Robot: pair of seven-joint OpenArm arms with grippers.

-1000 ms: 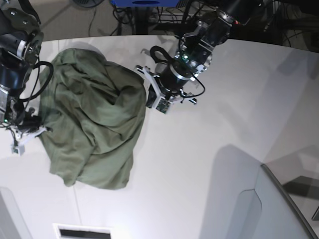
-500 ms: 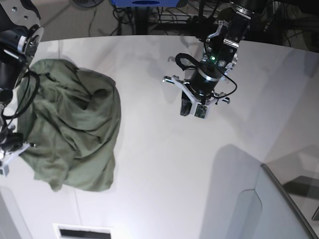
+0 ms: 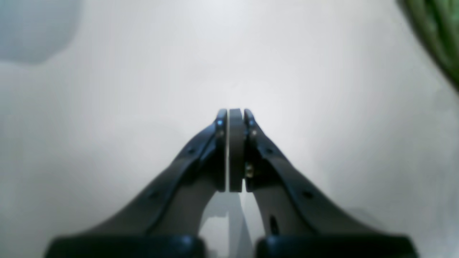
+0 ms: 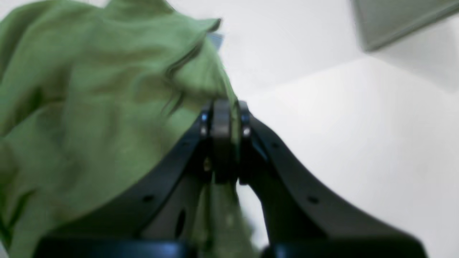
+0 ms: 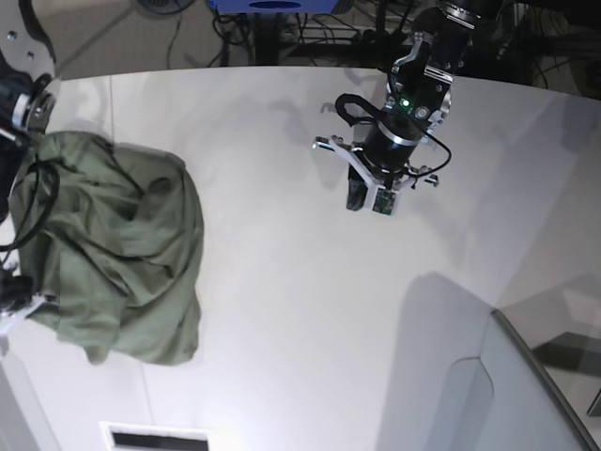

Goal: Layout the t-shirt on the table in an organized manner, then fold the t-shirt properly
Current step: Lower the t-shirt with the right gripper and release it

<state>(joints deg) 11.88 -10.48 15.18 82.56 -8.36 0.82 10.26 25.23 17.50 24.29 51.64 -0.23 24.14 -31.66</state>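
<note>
The olive-green t-shirt (image 5: 117, 249) lies crumpled in a heap at the left side of the white table (image 5: 291, 319). My right gripper (image 4: 224, 107) is shut on a fold of the t-shirt (image 4: 89, 107), with cloth pinched between its fingers. In the base view the right gripper (image 5: 11, 305) sits at the far left edge, mostly cut off. My left gripper (image 5: 368, 201) hangs over bare table at the upper middle, well apart from the shirt. The left gripper (image 3: 235, 113) is shut with nothing in it. A strip of t-shirt (image 3: 439, 43) shows in that view's top right corner.
A grey translucent panel (image 5: 531, 395) stands at the front right of the table, and another panel (image 4: 394, 21) appears at the top of the right wrist view. Cables and dark equipment (image 5: 310, 28) lie beyond the far edge. A white slotted part (image 5: 155, 439) sits at the front.
The right arm has dragged the t-shirt to the left, bunching it further. The left gripper has come off the shirt's right edge and moved right over bare table.
</note>
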